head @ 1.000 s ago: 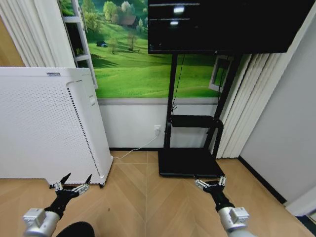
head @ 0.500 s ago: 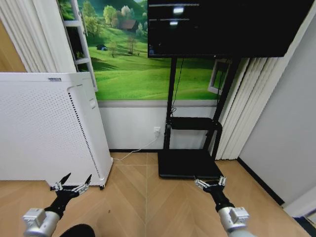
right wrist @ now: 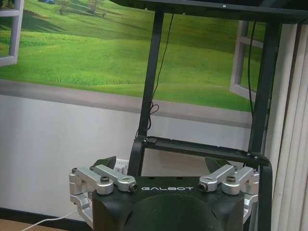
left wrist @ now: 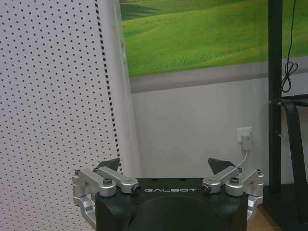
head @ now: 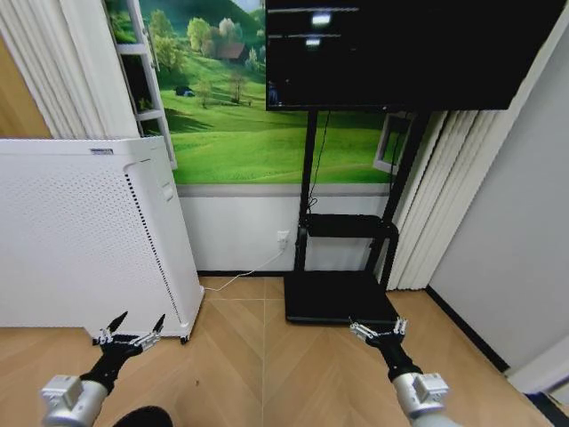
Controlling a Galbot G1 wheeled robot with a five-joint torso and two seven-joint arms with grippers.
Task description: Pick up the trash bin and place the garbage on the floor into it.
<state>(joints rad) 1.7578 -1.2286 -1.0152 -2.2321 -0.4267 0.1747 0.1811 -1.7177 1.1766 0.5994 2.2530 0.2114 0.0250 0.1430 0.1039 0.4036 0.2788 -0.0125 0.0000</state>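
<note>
**Both arms low and empty, only a sliver of the bin visible, no garbage located**

Near: dark rounded edge at the bottom of the head view, just inboard of the left arm — likely the trash bin (head: 140, 415), but too cropped to confirm. Bare floor (head: 267, 374) between the arms; none of the garbage lies on it here, so I can't say where it is.

Left gripper (head: 131, 335): fingers spread, nothing between them, held low over the floor near the front corner of the white perforated appliance (head: 80, 231). Right gripper (head: 377, 328): likewise spread and empty, just short of the base plate of the black TV stand (head: 342, 294).

Risks, my read:
- Bin sits almost under the camera, so a reach for it means working at the frame edge; a misjudged rim could tip it.
- Left arm is close to the appliance, so a turn of the base could clip its corner or wheel.
- Right gripper could catch the stand base if it goes forward.
- White cable (head: 253, 267) trails from the wall socket (head: 283, 237) across the floor behind the appliance: snag hazard for the base.

Count, near to far: 2 grippers, 1 possible bin, 0 garbage items, 1 appliance, 1 cable, 1 stand, 1 socket, 1 dark screen (head: 400, 44) on top.
</note>
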